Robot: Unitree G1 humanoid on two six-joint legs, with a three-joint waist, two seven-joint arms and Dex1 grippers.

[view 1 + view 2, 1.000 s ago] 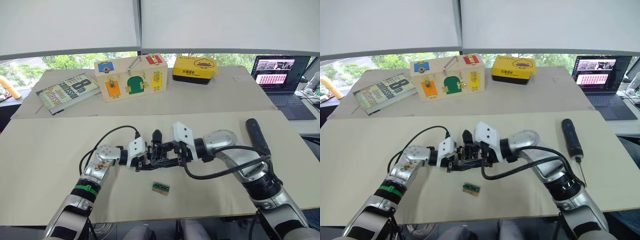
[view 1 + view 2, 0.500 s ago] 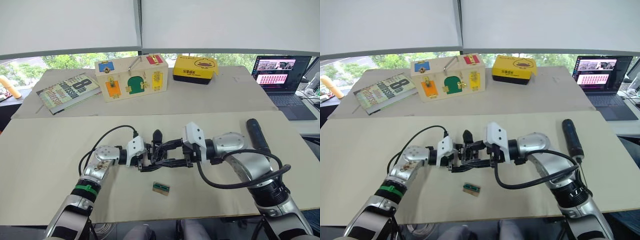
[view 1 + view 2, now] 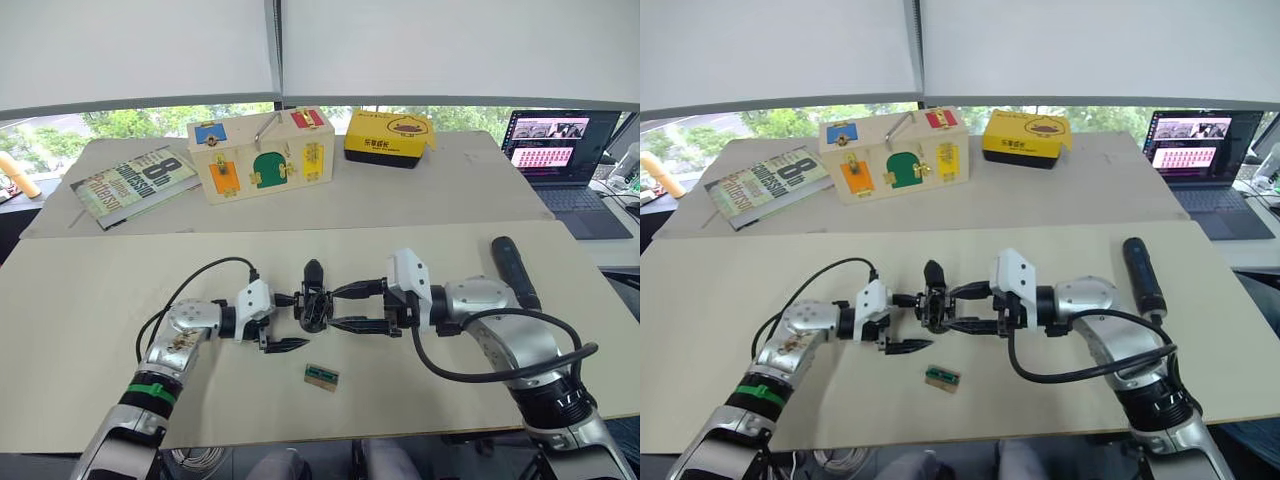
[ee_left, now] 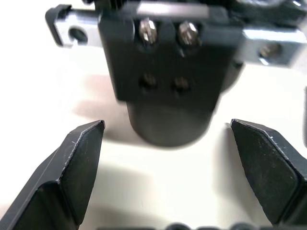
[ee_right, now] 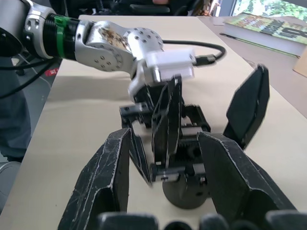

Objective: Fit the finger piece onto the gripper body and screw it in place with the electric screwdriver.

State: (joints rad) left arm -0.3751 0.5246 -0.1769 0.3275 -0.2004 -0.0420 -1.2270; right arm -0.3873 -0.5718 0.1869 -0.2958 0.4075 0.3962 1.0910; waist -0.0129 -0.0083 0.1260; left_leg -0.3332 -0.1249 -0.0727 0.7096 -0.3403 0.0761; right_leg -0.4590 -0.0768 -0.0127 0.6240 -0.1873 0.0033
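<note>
- Black and blocky, the gripper body (image 3: 313, 305) stands on the pale surface (image 3: 90, 330) between my two grippers, its pointed finger sticking up.
- In my left wrist view its rounded base (image 4: 169, 120) sits on the surface between my fingertips, with two silver screw heads on its face; neither finger touches it.
- My left gripper (image 3: 285, 322) is wide open just beside the gripper body and holds nothing.
- My right gripper (image 3: 340, 308) comes in from the other side, fingers spread, one above and one below; its tips reach the gripper body, but I cannot tell whether they touch it.
- The finger piece: I cannot pick it out as a separate part.
- The electric screwdriver (image 3: 1143, 274) lies on the surface well off to my right, near the edge, untouched.
- A small green-and-tan rectangle (image 3: 321, 376) lies on the surface just in front of the gripper body, nearer to me.
- Further back sit a wooden latch box (image 3: 262, 154), a yellow box (image 3: 390, 137), a book (image 3: 135, 183) and a laptop (image 3: 558, 157).
</note>
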